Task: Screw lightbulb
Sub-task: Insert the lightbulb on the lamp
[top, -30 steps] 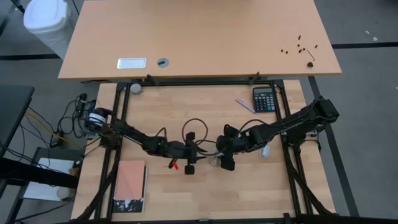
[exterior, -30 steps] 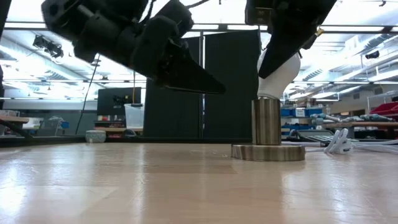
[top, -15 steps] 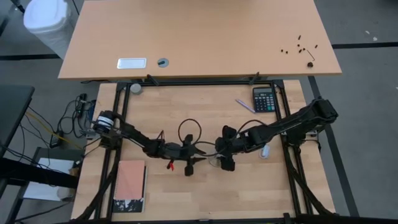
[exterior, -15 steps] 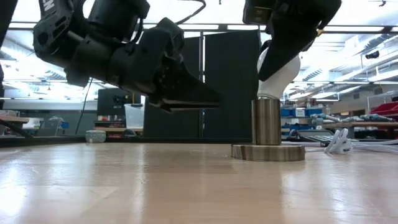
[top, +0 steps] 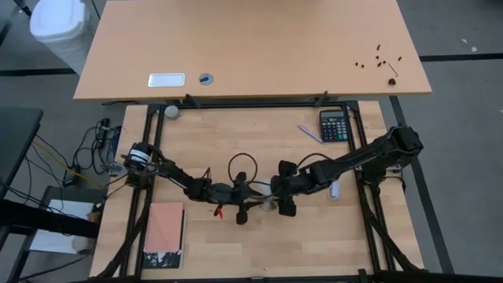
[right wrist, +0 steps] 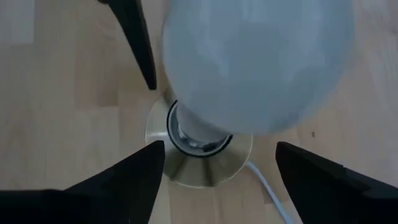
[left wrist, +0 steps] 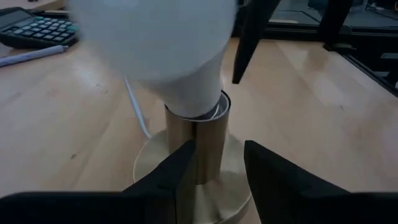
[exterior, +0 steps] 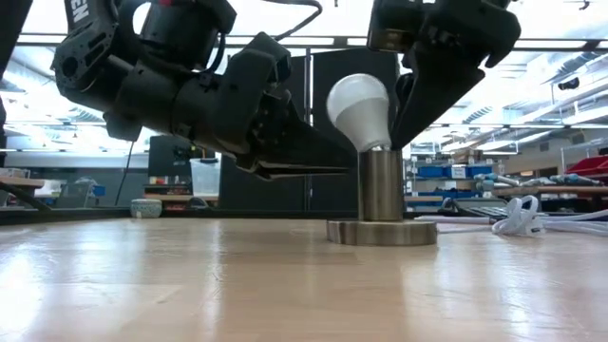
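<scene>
The white lightbulb [exterior: 358, 112] stands with its neck in the mouth of the brass socket tube [exterior: 380, 185] and leans toward the table's left. The socket's round base [exterior: 382, 232] rests flat on the table. My left gripper [left wrist: 221, 155] comes in nearly level from the left. It is open, its fingertips at the tube's left side just below the bulb. My right gripper [right wrist: 219, 149] slants down from above right. It is open wide, with the bulb's globe [right wrist: 255, 62] just beyond its fingertips. My left gripper has its fingertips [exterior: 344, 170] right at the tube's left side [left wrist: 211, 146]; I cannot tell whether they touch it. My right gripper has one finger [exterior: 415, 104] close against the right side of the globe [exterior: 385, 114]; I cannot tell whether it touches it.
The socket's white cord [exterior: 521, 217] lies coiled on the table to its right. A calculator [top: 333, 125] and a pen [top: 309, 134] lie at the far right, and a notebook [top: 164, 234] at the near left. A bigger desk [top: 251, 47] stands beyond the far edge.
My left gripper has sunk and levelled out, closing in on the socket tube from the left. The socket has slid a little toward the table's left. The bulb, before tilted right among my right gripper's fingers, now leans left with its globe close to one of them.
</scene>
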You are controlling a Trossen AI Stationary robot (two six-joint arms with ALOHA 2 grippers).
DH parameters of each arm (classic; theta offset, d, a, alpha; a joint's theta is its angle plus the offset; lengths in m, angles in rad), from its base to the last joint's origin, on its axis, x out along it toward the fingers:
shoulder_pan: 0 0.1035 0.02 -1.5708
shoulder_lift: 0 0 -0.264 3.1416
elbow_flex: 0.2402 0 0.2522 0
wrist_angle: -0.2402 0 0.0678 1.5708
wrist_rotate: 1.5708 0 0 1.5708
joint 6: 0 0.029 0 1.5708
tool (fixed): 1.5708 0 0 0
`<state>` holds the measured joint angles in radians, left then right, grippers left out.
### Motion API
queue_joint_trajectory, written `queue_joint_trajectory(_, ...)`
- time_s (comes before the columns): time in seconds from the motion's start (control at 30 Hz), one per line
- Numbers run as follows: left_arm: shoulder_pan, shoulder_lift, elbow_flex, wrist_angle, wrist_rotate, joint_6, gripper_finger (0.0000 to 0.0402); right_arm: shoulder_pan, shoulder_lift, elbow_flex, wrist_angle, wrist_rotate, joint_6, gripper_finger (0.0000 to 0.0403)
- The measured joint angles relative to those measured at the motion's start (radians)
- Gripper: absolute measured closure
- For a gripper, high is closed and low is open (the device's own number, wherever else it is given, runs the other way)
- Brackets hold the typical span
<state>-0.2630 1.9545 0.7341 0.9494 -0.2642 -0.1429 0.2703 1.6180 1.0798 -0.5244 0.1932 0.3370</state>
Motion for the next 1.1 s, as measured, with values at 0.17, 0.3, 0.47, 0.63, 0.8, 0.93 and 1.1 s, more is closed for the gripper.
queue_joint_trajectory(0.17,0.000,0.000,0.006,0.003,0.000,0.012,0.0259,-0.001,-0.001,0.002,0.018,-0.007,-0.008,0.0097)
queue_joint_trajectory(0.3,0.001,0.000,0.005,0.010,-0.008,0.059,0.0259,0.003,-0.001,0.002,0.022,-0.011,-0.007,0.0103)
queue_joint_trajectory(0.47,0.001,-0.014,0.005,-0.005,-0.004,0.061,0.0259,0.016,-0.001,0.012,-0.017,-0.014,0.001,0.0103)
queue_joint_trajectory(0.63,0.001,-0.055,0.002,-0.076,0.013,0.061,0.0259,0.018,-0.001,0.071,-0.126,-0.016,0.008,0.0105)
queue_joint_trajectory(0.8,0.001,-0.114,0.000,-0.163,0.006,0.064,0.0259,0.028,-0.001,0.094,-0.111,-0.015,-0.001,0.0105)
queue_joint_trajectory(0.93,0.001,-0.132,0.001,-0.167,0.002,0.091,0.0259,0.029,-0.001,0.094,-0.087,-0.015,0.002,0.0105)
queue_joint_trajectory(1.1,0.006,-0.132,0.011,-0.168,-0.004,0.132,0.0259,0.038,-0.001,0.094,-0.079,0.030,0.017,0.0105)
